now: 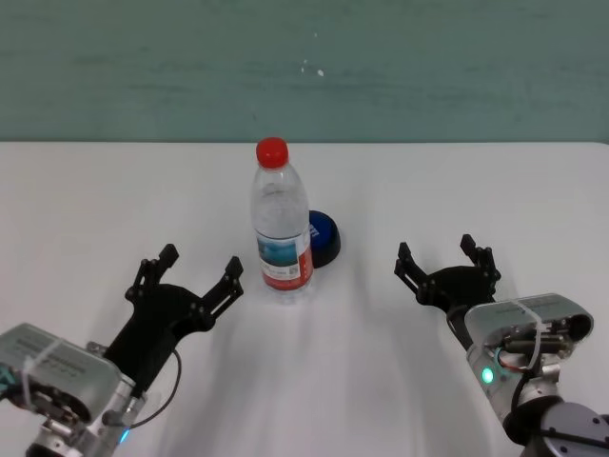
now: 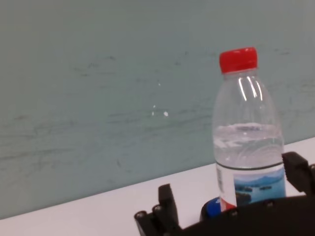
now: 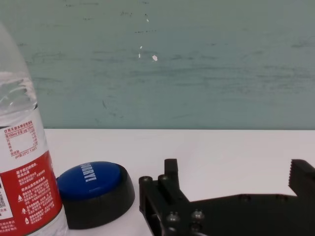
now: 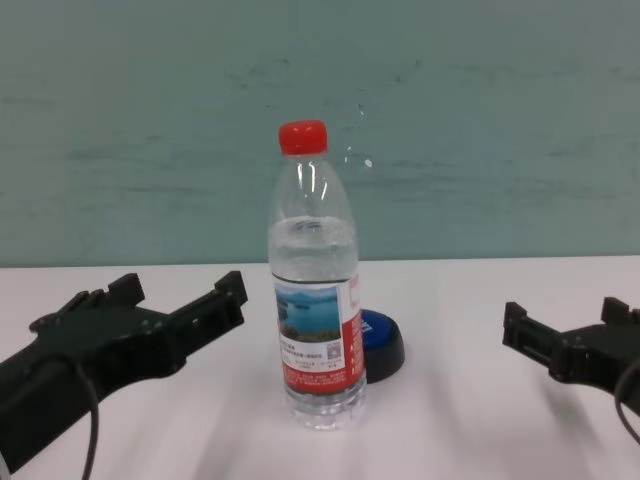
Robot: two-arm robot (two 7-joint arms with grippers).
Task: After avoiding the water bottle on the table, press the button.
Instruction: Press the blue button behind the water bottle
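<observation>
On the plain white table (image 1: 95, 190) before a teal wall, the tall clear plastic water bottle (image 1: 282, 228) with a red cap stands upright, the blue-domed, black-based button (image 1: 324, 236) just behind it. My left gripper (image 1: 200, 269) and right gripper (image 1: 444, 257) hover wide open, empty, either side.

From the head, the water bottle (image 1: 283, 224) hides the left part of the button (image 1: 324, 237), and from the chest only the button's right half (image 4: 382, 345) shows past the bottle (image 4: 316, 300). In the left wrist view the button (image 2: 211, 208) is a small blue-and-black sliver between the bottle (image 2: 248, 142) and the left gripper (image 2: 231, 196), whose body is cut by the lower edge. In the right wrist view the frame's edge cuts the bottle (image 3: 24, 162) at cap and side, cuts the right gripper (image 3: 231, 184) below, and the print on the bottle's label (image 3: 27, 194) is too small to read
</observation>
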